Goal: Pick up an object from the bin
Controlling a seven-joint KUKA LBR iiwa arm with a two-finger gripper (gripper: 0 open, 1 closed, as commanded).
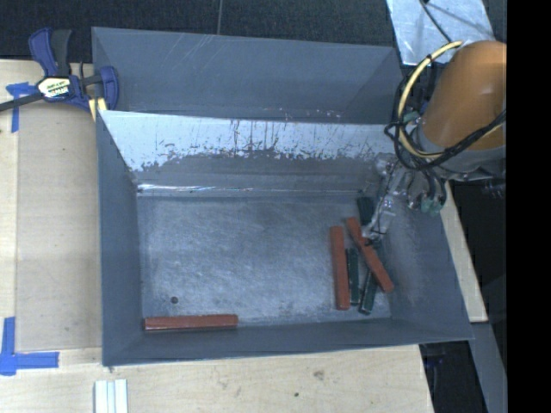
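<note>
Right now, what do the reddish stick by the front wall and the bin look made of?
Reddish stick: matte, evenly coloured, straight-edged; plastic or painted wood, the look leaves it open. Bin: grey sheet metal, dull finish, with scratches and a pale sheen on its back wall.

A pale flat surface (258,385) spreads along the near and left edges — dark speckled flooring (284,3) lies beyond.

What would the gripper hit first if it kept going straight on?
Probably the slanted red stick, just under the gripper near the bin's right wall; depth is unclear.
</note>
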